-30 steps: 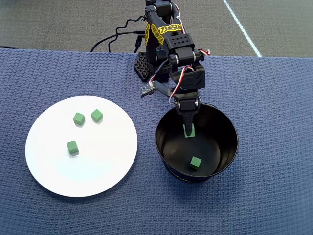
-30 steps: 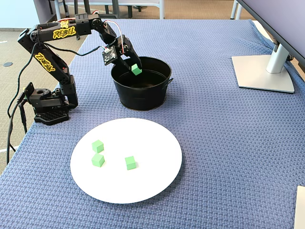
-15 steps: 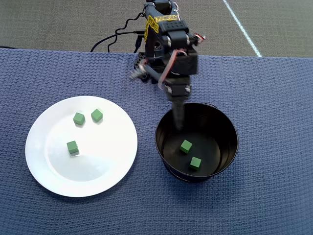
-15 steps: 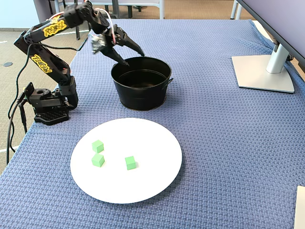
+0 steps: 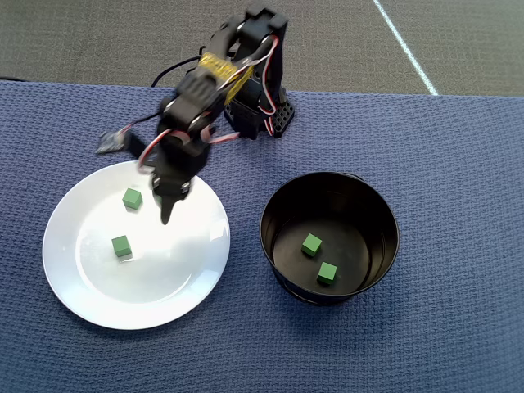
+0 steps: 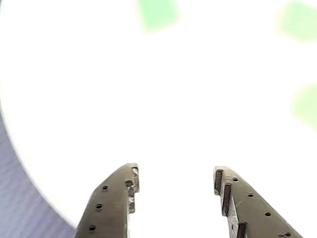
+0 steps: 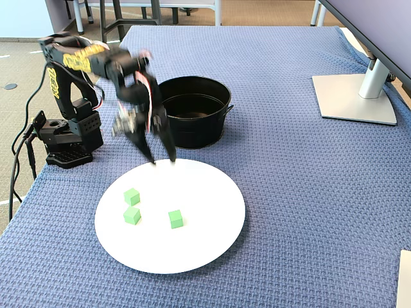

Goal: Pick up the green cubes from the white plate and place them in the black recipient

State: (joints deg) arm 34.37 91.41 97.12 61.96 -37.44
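Observation:
The white plate [image 5: 188,286] lies left of the black pot [image 5: 282,266] in the overhead view. The fixed view shows three green cubes [image 7: 131,196] [image 7: 132,215] [image 7: 175,219] on the plate [image 7: 205,237]. The overhead view shows only two of them [image 5: 133,198] [image 5: 121,246]; the arm hides the third. Two more green cubes [image 5: 311,244] [image 5: 327,273] lie in the pot. My gripper [image 7: 163,160] is open and empty, just above the plate's far edge near the pot [image 7: 192,131]. In the wrist view my open gripper [image 6: 176,171] points at the plate [image 6: 148,99], with three washed-out cubes [image 6: 157,14] [image 6: 297,20] [image 6: 307,104] ahead.
The arm's base [image 5: 262,115] stands behind the plate and the pot on a blue woven cloth [image 5: 458,246]. A monitor stand [image 7: 356,96] sits at the far right in the fixed view. Cables [image 7: 26,147] hang at the table's left edge.

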